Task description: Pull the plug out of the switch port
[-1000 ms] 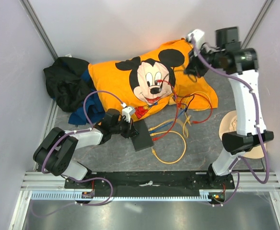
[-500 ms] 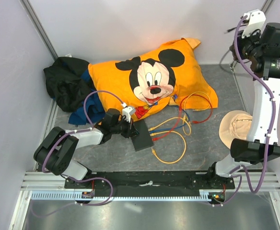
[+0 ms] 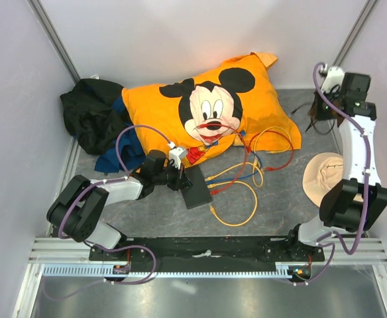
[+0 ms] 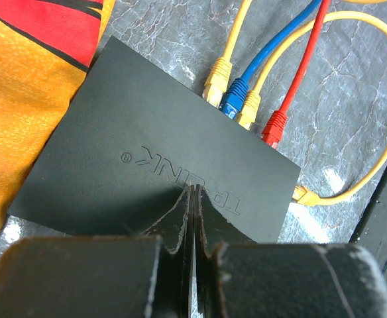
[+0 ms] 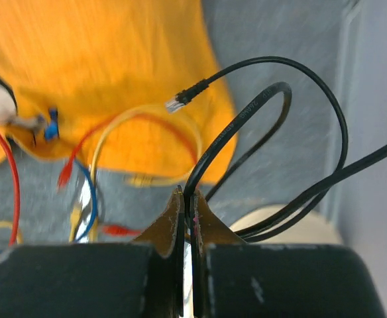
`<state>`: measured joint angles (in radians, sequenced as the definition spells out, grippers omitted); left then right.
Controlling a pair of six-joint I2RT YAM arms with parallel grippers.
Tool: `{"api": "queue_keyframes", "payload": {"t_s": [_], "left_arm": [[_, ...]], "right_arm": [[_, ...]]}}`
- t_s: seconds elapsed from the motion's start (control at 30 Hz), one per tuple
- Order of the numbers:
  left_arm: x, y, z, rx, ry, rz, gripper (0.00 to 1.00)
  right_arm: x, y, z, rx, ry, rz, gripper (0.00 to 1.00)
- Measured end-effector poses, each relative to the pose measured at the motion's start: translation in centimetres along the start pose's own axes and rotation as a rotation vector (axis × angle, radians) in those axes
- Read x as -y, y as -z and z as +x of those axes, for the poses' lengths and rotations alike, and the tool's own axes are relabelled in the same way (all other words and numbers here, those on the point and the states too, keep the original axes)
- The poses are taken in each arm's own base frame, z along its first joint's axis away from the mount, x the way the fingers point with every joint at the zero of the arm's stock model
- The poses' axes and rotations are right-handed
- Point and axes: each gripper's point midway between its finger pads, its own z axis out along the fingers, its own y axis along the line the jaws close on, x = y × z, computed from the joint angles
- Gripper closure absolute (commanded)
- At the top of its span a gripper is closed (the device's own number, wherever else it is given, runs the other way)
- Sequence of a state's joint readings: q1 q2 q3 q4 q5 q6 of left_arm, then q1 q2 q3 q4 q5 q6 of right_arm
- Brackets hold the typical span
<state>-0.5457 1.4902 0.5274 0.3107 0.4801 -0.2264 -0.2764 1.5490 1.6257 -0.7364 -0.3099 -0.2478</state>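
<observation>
The switch is a flat black box lying beside the orange cloth; in the left wrist view the switch shows a TP-LINK mark. A yellow plug, a blue plug, a second yellow plug and a red plug sit in its far edge. My left gripper is shut and empty, its tips on the switch's top; it also shows in the top view. My right gripper is shut on a black cable, held up at the far right. That cable's plug hangs free.
An orange Mickey Mouse cloth covers the back middle, with a black cloth heap at the left. Loose red, yellow and blue cables loop right of the switch. A tan hat lies by the right arm. Walls stand close on three sides.
My right arm swung from the orange cloth's right corner up into the far right corner, then came down a little, carrying the black cable. The left arm and switch have not moved.
</observation>
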Motion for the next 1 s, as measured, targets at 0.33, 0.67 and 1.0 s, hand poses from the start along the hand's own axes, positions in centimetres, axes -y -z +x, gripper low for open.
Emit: {"api": "queue_keyframes", "payload": {"t_s": [0.33,0.67,1.0], "left_arm": [[0.0,0.0,0.0,0.0,0.0,0.0,0.98],[0.0,0.0,0.0,0.0,0.0,0.0,0.98],[0.0,-0.1,-0.1,0.003,-0.001,0.002,0.98]], "right_arm": [[-2.9,-4.0,11.5,-0.299,-0.131,-0.146,0.08],[-11.5,-3.1,7.2,-0.195,-0.031,-0.434,0.02],[-27.6,-0.3,6.3,-0.172,-0.034,-0.987,0.08]]}}
